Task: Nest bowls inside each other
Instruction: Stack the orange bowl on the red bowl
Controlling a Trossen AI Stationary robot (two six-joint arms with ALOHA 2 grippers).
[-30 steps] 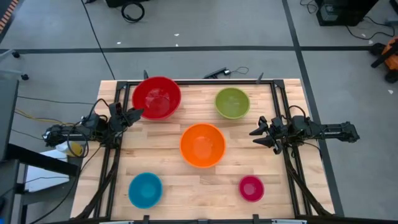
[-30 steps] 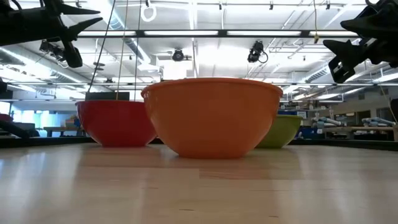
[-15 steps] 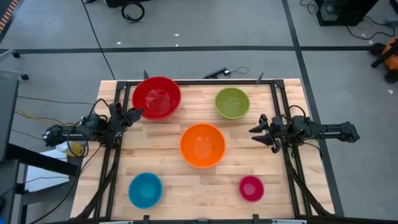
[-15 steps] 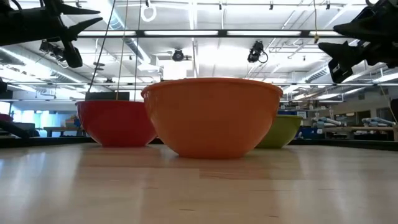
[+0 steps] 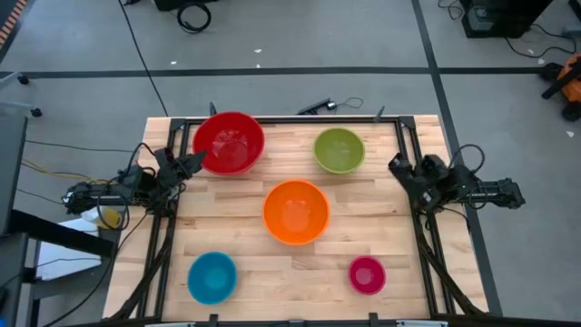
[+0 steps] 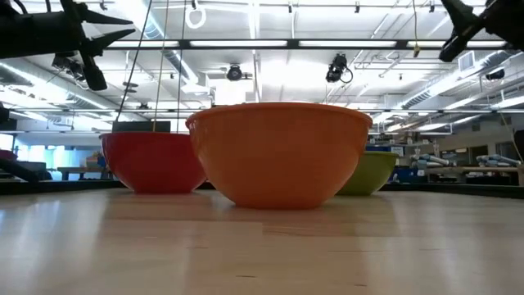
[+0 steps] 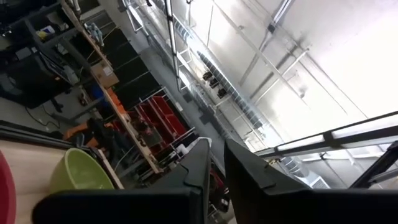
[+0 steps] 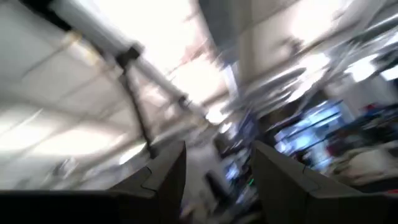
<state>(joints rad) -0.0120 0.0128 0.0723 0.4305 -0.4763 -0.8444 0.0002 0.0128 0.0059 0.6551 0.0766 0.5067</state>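
Five bowls stand apart, upright on their bases on the wooden table (image 5: 272, 263): red (image 5: 228, 143) far left, green (image 5: 339, 151) far right, orange (image 5: 295, 212) in the middle, blue (image 5: 212, 277) near left, magenta-pink (image 5: 367, 274) near right. My left gripper (image 5: 192, 162) hovers at the left edge beside the red bowl, tilted up, open by a narrow gap (image 7: 216, 168), touching nothing. My right gripper (image 5: 397, 167) is at the right edge, raised and tipped up, open (image 8: 217, 168) and empty.
A black metal frame (image 5: 414, 209) runs along the table's left, right and far edges. Bare wood lies between the bowls. In the low view the orange bowl (image 6: 278, 156) stands in front of the red (image 6: 151, 164) and green (image 6: 372, 172) ones.
My right gripper has risen and tipped upward, drawing back toward the table's right edge; in the low view it has climbed to the top corner. It stays open. The bowls have not moved.
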